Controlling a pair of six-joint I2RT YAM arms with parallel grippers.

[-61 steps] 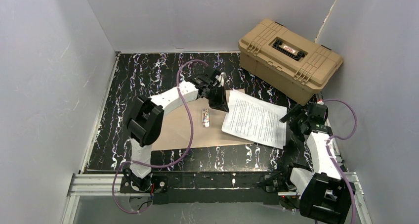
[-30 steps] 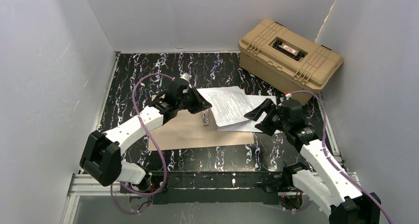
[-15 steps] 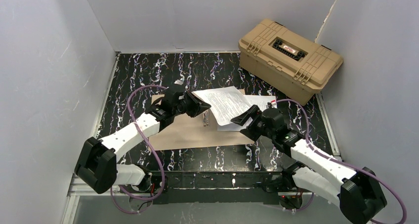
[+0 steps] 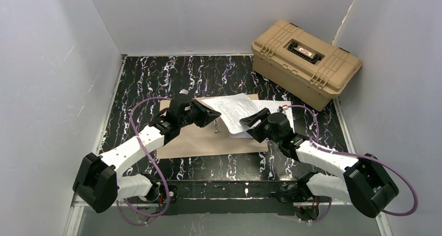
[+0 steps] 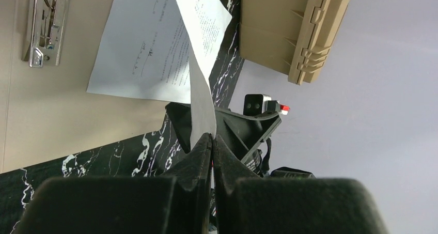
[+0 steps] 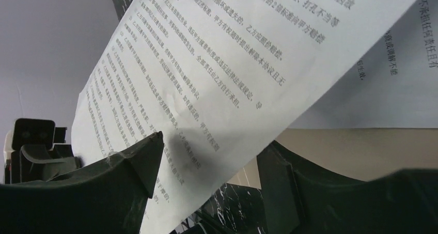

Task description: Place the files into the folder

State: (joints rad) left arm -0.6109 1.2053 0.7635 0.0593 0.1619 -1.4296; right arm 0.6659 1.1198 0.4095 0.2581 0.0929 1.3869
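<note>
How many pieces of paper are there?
2. One white printed paper sheet is pinched in the left gripper's jaws, lifted; another sheet lies flat partly on the tan cardboard folder. More may hide beneath.

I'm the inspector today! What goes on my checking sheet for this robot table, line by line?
Surface: black marbled table.
Job's things: folder open flat, metal clip at its spine; lifted sheet in the air; second sheet flat, partly on the folder.
Clutter: tan case, far right, lid down.
Grippers: left gripper shut on the lifted sheet's edge; right gripper open by that sheet.
Cables: purple cables looping off both arms.
Surroundings: grey walls.
</note>
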